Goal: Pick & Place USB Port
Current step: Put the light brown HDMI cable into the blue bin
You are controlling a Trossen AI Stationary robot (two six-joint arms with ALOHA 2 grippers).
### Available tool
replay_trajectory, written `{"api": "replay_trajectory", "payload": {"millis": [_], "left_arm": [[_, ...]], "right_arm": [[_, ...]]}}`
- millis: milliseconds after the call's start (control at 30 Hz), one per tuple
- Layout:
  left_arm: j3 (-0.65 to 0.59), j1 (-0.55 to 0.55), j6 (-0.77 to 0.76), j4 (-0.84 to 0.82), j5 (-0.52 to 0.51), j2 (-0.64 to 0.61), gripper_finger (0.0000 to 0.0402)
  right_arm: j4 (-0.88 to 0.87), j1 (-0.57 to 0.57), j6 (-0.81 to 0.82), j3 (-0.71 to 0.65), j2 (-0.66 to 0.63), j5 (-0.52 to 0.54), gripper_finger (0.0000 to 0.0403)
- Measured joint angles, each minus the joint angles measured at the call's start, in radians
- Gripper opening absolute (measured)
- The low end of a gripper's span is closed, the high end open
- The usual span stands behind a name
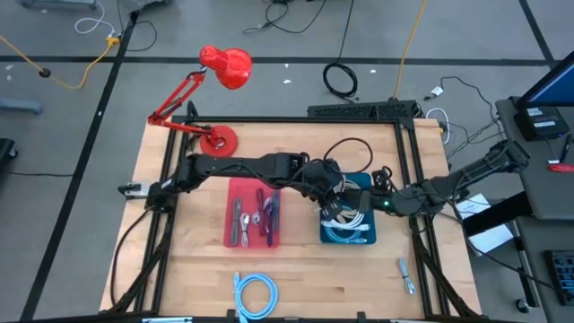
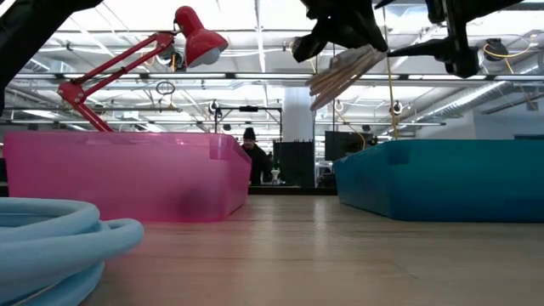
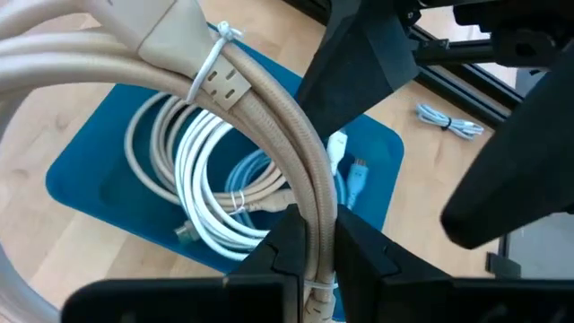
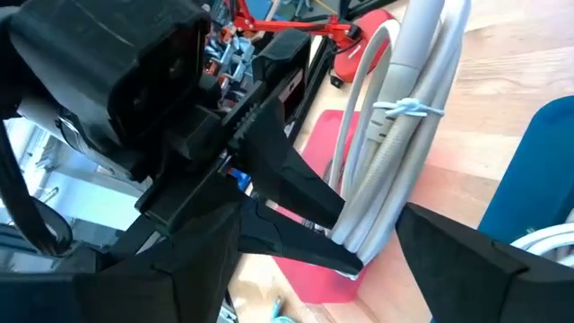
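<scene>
- Beige cable bundle (image 3: 269,126): tied with a white zip tie (image 3: 213,56); held in the air above the blue bin (image 1: 363,235), between both grippers.
- Left gripper (image 3: 309,238): fingers closed on the bundle's strands; reached across from the pink bin (image 1: 231,208) side.
- Right gripper (image 4: 377,247): fingers spread either side of the bundle; grasp judged not yet made.
- Blue bin contents: white cable coils (image 3: 202,170) and a light-blue cable (image 3: 345,184).
- Handling advice: left grip to be kept firm until the right fingers were shut; bundle to be kept clear of the bin wall; loose loops judged liable to snag.
</scene>
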Motion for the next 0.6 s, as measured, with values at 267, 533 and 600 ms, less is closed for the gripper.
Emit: {"api": "replay_trajectory", "payload": {"millis": [267, 533, 600], "left_arm": [[0.000, -0.026, -0.004, 0.018, 0.007, -0.006, 0.0033], [0.000, -0.047, -0.004, 0.017, 0.006, -0.041, 0.0033], [0.000, -0.050, -0.002, 0.016, 0.003, -0.050, 0.0033]], "right_arm": [[-0.017, 0.001, -0.006, 0.000, 0.000, -0.007, 0.0197], [0.015, 0.001, -0.091, 0.002, -0.005, -0.037, 0.0016], [0.029, 0.000, -0.100, 0.004, -0.005, -0.039, 0.0015]]}}
